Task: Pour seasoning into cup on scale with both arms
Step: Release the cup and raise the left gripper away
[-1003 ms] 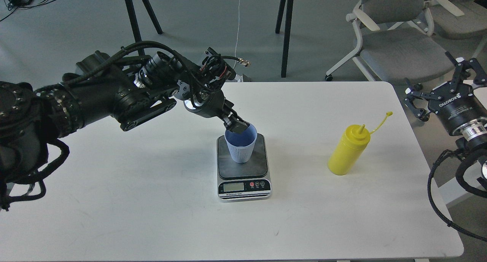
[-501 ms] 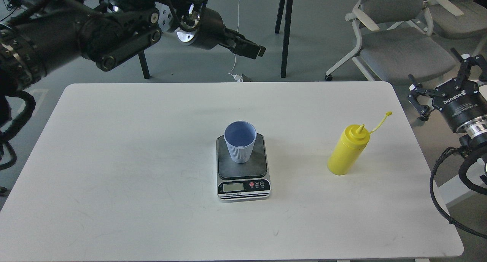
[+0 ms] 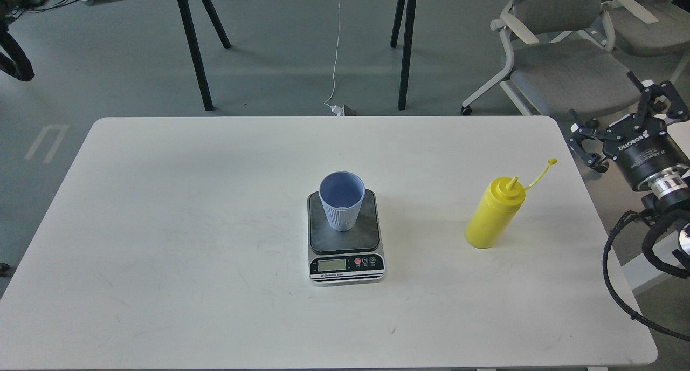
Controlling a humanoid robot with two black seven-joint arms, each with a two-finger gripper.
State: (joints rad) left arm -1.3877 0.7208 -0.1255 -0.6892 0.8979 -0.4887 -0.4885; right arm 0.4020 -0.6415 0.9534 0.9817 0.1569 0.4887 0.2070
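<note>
While only a scrap of the left arm shows at the upper left edge, its fingers out of view, the cup stands upright on the dark plate of the scale mid-tabletop. Well to the right, the yellow bottle stands alone, its cap dangling off on its tether, and beyond the tabletop edge the right gripper hangs with fingers spread wide, holding nothing, chairs behind it.

The cup stands on the scale at mid-bench; the seasoning stands well to its right (nearer the bench's right edge).
</note>
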